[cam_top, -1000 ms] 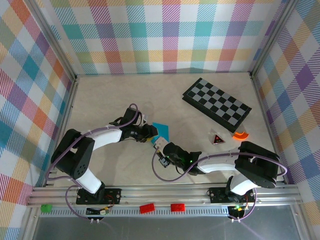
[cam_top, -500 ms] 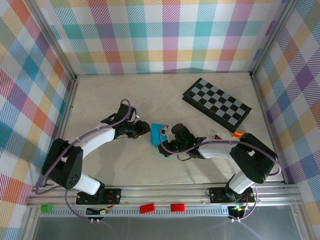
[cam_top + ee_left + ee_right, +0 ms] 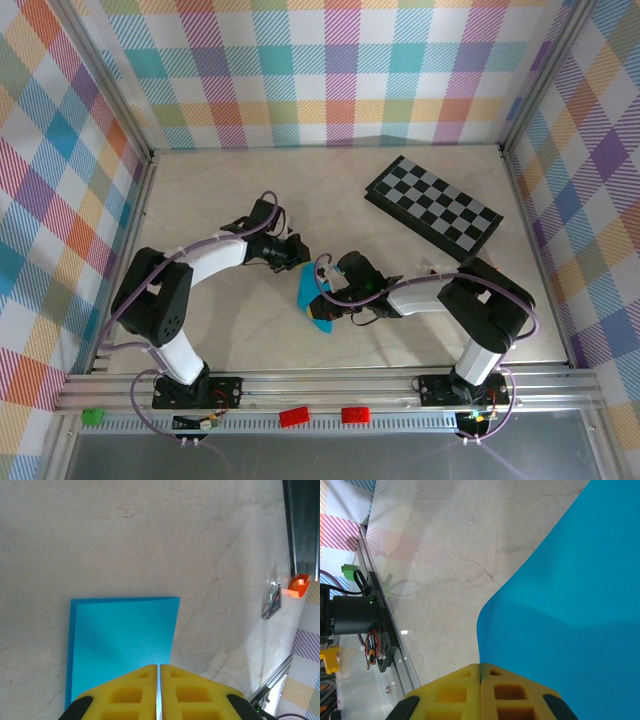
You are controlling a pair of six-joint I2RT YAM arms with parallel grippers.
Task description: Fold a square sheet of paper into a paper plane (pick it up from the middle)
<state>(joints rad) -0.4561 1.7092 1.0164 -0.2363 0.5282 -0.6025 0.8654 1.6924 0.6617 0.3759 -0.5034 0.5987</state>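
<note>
The square sheet of paper [image 3: 306, 292] is held up over the worktop [image 3: 220, 200] between the arms, long axis pointing away. The right gripper [image 3: 322, 310] clamps its near end and the left gripper [image 3: 297, 258] is closing at the far end (not holding it).

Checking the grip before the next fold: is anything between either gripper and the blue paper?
Nothing visible does. The right gripper is shut directly on the blue paper and the left gripper is still closing above it; the checkered board lies apart, toward the far right.
</note>
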